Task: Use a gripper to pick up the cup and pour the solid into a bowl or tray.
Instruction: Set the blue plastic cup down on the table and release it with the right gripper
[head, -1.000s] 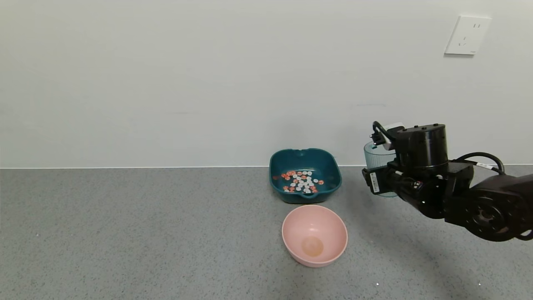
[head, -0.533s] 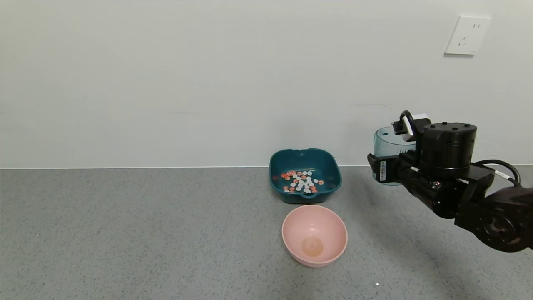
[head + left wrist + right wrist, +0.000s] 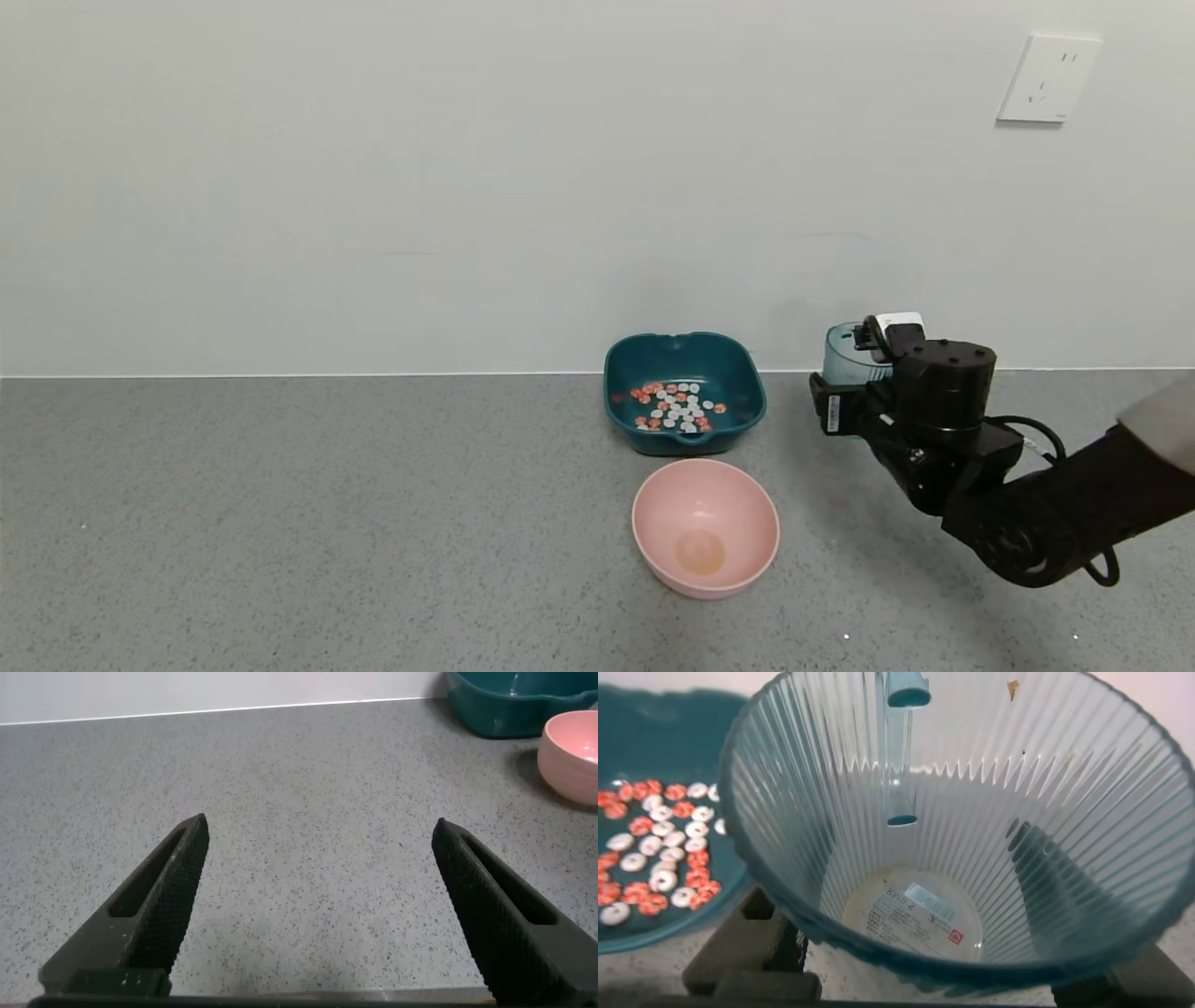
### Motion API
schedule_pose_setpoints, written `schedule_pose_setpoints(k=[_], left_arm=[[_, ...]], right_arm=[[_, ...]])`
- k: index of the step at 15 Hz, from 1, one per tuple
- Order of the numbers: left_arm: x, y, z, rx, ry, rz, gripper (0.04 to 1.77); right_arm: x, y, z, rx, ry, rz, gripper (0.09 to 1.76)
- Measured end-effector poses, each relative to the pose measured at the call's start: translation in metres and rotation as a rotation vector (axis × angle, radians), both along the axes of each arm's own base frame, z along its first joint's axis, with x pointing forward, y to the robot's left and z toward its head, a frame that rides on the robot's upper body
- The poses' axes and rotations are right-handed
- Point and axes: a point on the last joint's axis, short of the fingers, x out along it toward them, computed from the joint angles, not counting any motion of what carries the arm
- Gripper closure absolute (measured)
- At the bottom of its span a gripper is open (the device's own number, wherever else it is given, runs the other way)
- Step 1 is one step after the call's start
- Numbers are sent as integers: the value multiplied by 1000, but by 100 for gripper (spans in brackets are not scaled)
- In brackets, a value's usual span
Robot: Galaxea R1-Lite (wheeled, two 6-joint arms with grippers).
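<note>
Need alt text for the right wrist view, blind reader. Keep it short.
An empty translucent blue-green ribbed cup fills the view, seen from above its open mouth, with a label showing on its bottom and the right claw gripping it from both sides. Beside it sits a dark teal dish holding the orange-red and white round pieces.

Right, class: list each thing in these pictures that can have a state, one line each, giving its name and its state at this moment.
cup: upright, empty, held in the right gripper.
solid: all lying in the teal dish.
teal dish: on the counter, holding the solid.
pink bowl: upright, empty.
left gripper: open, holding nothing, above bare counter.
right gripper: shut on the cup, right of the teal dish.
</note>
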Motion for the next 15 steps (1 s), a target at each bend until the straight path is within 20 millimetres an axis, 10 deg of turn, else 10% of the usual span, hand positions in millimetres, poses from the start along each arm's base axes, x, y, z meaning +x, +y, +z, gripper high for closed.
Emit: schedule_pose_setpoints(k=[15], left_arm=[[0, 0, 0, 0, 0, 0, 9]], right_arm=[[35, 0, -65, -3, 4, -60, 47]])
